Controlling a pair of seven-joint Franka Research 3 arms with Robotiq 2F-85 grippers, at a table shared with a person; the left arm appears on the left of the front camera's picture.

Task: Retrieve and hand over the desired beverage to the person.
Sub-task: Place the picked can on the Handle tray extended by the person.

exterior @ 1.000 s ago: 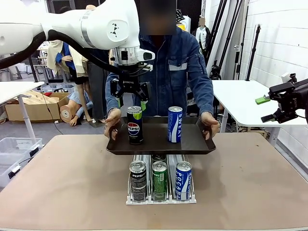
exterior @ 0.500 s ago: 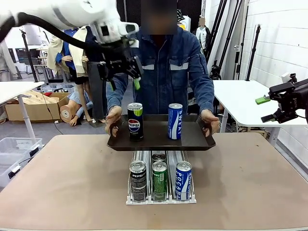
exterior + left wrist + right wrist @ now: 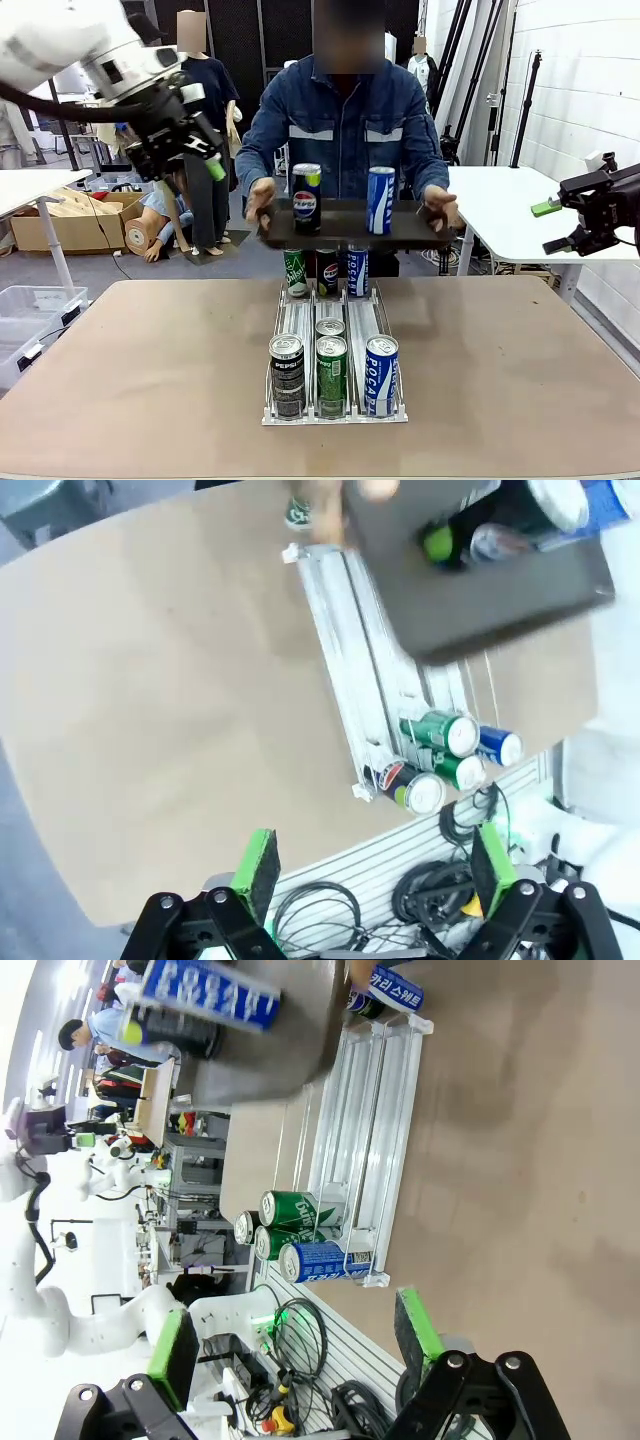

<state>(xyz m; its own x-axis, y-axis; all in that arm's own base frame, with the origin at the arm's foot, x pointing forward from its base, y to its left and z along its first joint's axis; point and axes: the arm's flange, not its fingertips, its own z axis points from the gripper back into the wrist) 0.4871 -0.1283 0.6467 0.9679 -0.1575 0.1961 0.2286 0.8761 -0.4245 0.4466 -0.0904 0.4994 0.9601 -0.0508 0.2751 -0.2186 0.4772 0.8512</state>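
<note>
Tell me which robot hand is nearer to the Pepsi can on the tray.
The left hand. It hangs open up and left of the Pepsi can; the right hand, also open, is far off by the side table.

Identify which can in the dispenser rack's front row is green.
The middle can in the front row of the rack: green, between the black Pepsi can and the blue Pocari can.

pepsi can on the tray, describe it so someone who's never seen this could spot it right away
Find the person in the denim jacket across the table, holding up a dark tray in both hands. Two cans stand on it. The Pepsi can is the black one with a green top, on the picture's left, beside a blue-and-white can.
</note>
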